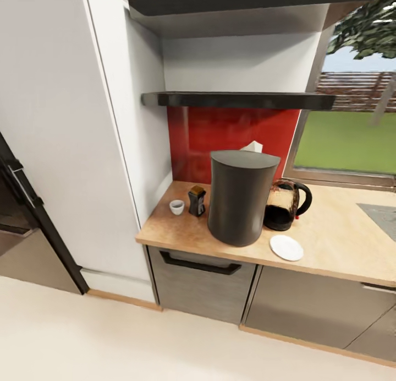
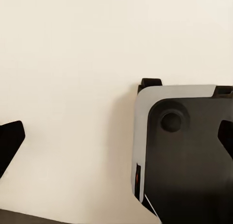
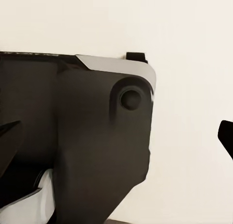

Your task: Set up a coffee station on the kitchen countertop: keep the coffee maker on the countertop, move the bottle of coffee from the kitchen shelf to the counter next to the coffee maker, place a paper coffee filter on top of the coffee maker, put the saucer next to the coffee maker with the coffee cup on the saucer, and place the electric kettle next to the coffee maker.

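**Cup and saucer on opposite sides of the coffee maker**

The coffee maker [image 1: 242, 198] stands upright on the countertop [image 1: 335, 243], near its front edge. The paper coffee filter [image 1: 252, 146] shows as a pale wedge at the rear of the drum's flat top; whether it rests on the top or stands behind it cannot be told. The bottle of coffee [image 1: 197, 200] stands just left of the drum. The electric kettle [image 1: 286, 205] stands close against the drum's right side, handle pointing right. The kitchen shelf [image 1: 236, 99] hangs above.

Governing relation: the coffee cup [image 1: 176, 207] sits on the bare counter at the far left, beside the bottle. The saucer [image 1: 286, 248] lies flat at the drum's right front, near the counter edge. The drum stands between them, so the cup is well apart from its target.

Judgement: the remaining step is to carry the cup rightward, around the front of the drum, onto the saucer. The cup lies nearer the left arm; the saucer lies nearer the right.

Both wrist views look down at the pale floor and the robot's dark base. The left gripper [image 2: 116, 136] and the right gripper [image 3: 116, 136] each show fingertips at opposite frame edges, spread wide and holding nothing.
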